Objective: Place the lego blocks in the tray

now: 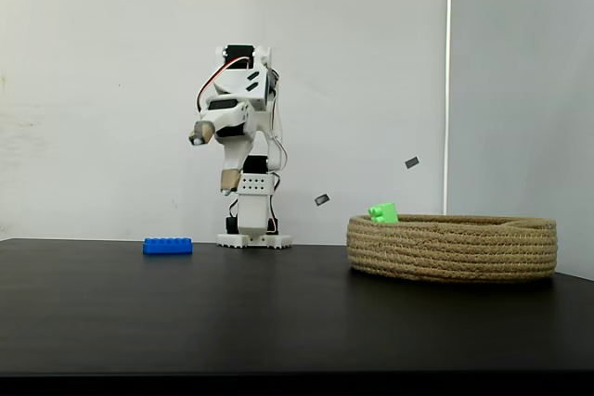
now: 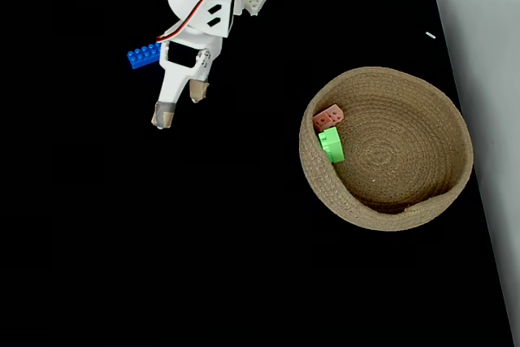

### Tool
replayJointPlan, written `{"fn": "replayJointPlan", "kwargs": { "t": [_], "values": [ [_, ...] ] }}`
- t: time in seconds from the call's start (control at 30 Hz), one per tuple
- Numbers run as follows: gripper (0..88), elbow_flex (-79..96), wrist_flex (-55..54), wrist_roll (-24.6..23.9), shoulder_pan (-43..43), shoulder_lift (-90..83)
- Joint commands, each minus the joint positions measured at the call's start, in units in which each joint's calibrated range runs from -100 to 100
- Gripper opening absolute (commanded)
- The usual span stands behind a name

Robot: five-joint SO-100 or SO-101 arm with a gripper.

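Hovering over the black desk (image 2: 122, 241), my tool (image 2: 179, 108) gapes empty, the blue lego block (image 2: 143, 55) at its eleven o'clock. Green (image 2: 331, 145) and pink (image 2: 328, 117) studded bricks lie against the nine o'clock wall of the coiled rope tray (image 2: 422, 193).

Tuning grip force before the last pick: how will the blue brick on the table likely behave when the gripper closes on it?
The blue brick looks like rigid moulded plastic, so it probably won't flex. Lying flat and low on the table, it seems unlikely to roll or tip. Its smooth sides may slip or skate if the open gripper closes off-centre.
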Motion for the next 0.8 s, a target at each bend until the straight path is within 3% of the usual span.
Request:
{"fn": "replayJointPlan", "kwargs": {
  "t": [0.0,0.13,0.33,0.77],
  "values": [
    [43.2,0.3,4.9,10.3,6.2,-3.5],
    [46.0,0.0,11.4,18.4,12.2,-2.9],
    [47.3,1.5,12.7,28.1,22.3,-4.3],
    [43.4,14.7,10.7,39.5,30.1,-8.3]
  ]
}}
